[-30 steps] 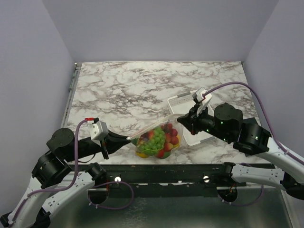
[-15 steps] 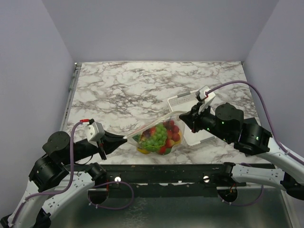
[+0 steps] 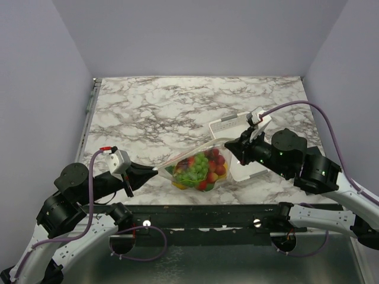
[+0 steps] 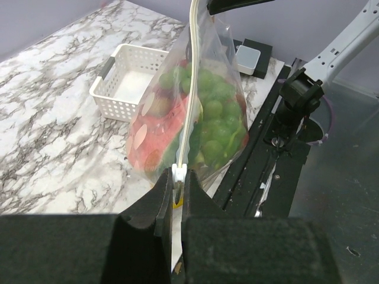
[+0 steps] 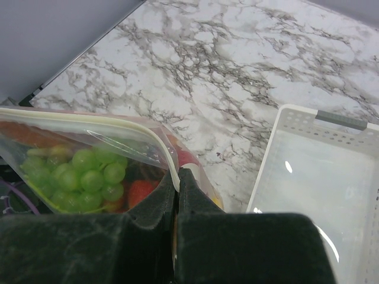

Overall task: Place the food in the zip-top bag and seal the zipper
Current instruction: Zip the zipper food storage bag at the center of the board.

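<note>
Clear, white-dotted crinkly plastic zip-top bag [image 4: 220, 50] holding small toy fruit [image 4: 210, 118], frame centre. My left gripper [image 3: 156, 171] and right gripper [image 3: 229, 145] each clench opposite ends of its whitish zipper strip [image 4: 190, 94].

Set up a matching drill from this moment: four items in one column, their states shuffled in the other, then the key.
Column one
1. clear crinkly plastic zip-top bag
2. white slotted plastic basket
3. left pincer
4. right pincer

Column two
A. shut on the zipper end next to the basket
B. stretched between both pincers, toy fruit inside
C. shut on the zipper end far from the basket
D. resting on the marble table, beside the bag

Pairs: 1-B, 2-D, 3-C, 4-A
</note>
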Tool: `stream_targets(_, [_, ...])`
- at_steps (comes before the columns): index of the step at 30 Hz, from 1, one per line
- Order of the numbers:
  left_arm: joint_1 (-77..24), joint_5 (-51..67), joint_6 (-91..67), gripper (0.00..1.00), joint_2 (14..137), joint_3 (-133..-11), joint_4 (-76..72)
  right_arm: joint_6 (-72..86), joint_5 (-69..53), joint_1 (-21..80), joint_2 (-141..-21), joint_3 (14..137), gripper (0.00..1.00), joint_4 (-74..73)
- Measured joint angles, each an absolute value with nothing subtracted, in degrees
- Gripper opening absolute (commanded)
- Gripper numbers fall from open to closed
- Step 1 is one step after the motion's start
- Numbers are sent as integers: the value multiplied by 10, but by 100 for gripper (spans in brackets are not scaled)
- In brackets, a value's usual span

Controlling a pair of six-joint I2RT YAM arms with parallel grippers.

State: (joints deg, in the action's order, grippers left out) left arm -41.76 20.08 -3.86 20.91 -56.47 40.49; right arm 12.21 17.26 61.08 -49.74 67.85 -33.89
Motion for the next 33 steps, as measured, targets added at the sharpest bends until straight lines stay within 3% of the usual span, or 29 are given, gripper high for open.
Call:
stream_targets(9, [-418, 184, -37, 49, 211, -566, 404, 96, 166, 605, -478, 673, 1, -328])
stream_targets(13, [-418, 164, -37, 61, 211, -567, 404, 78, 161, 604, -475, 673, 1, -328])
stream_targets(19, [-418, 145, -37, 72, 213, -569, 404, 61, 151, 600, -475, 673, 0, -326])
stream_targets(33, [-418, 160, -48, 86, 236, -569, 357, 41, 79, 601, -495, 673, 1, -313])
